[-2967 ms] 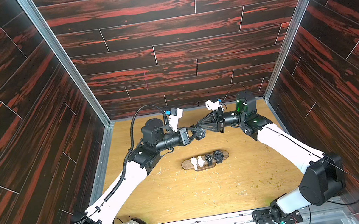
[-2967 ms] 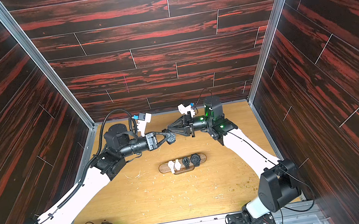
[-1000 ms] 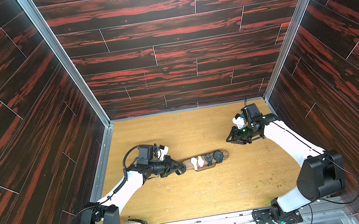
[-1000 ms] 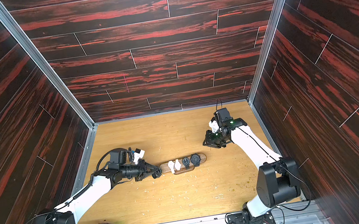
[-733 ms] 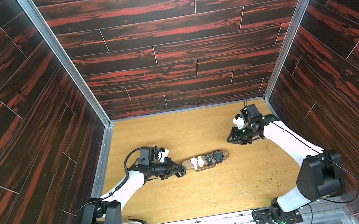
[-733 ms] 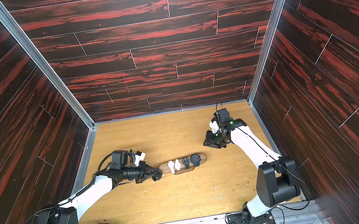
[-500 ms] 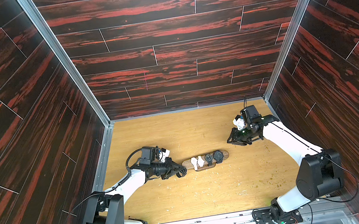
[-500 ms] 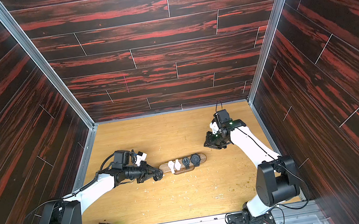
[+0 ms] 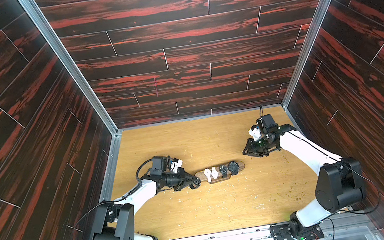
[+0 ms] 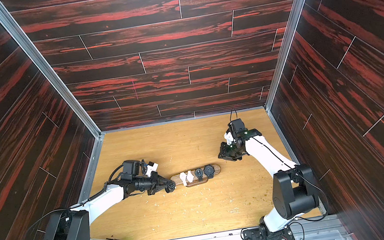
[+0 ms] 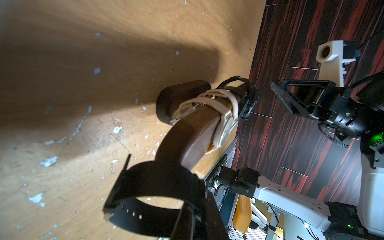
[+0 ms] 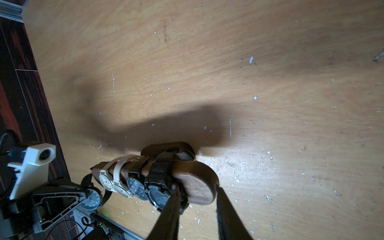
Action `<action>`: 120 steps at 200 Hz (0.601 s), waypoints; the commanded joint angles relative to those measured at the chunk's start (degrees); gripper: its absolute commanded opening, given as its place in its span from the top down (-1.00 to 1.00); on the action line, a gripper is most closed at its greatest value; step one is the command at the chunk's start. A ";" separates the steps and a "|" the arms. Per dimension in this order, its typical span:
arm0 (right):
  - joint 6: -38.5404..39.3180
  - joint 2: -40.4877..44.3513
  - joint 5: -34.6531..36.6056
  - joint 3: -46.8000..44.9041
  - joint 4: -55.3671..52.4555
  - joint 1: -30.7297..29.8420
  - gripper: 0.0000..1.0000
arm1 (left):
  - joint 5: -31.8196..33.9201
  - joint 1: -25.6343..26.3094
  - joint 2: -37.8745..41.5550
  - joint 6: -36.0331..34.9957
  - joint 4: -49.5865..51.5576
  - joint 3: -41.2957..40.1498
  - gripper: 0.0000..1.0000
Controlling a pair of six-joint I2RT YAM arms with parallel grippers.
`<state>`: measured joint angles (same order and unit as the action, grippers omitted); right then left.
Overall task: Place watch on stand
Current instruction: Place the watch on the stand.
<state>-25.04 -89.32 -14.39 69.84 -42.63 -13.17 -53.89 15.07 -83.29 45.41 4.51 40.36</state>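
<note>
On the wooden table (image 9: 188,139), left gripper (image 9: 191,182) pinches a black round-dialled watch (image 12: 91,200); right gripper (image 9: 251,153) gapes.

The black watch with a holed strap (image 11: 153,187) hides its dial from the left wrist camera. The left gripper (image 9: 193,184) and the right gripper (image 12: 197,187) both run off the edges of their wrist views. In both top views, the dials on the long dark-brown wooden stand (image 9: 241,165) are too small to read.
</note>
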 commanded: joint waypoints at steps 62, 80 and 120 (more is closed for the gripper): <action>-0.19 -0.95 -0.33 -0.23 -0.43 0.13 0.35 | -1.88 -0.13 -4.85 1.45 -4.51 4.89 1.00; -0.14 -1.16 -0.33 -0.06 -0.52 0.14 0.35 | -1.84 -0.08 -5.61 1.44 -4.59 5.33 1.00; -0.07 -1.65 -0.63 0.28 -0.59 0.15 0.35 | -1.99 -0.12 -7.03 3.14 -7.43 5.33 0.94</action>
<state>-25.02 -89.84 -14.41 69.84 -42.59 -13.17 -54.57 15.07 -89.56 47.51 0.08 44.07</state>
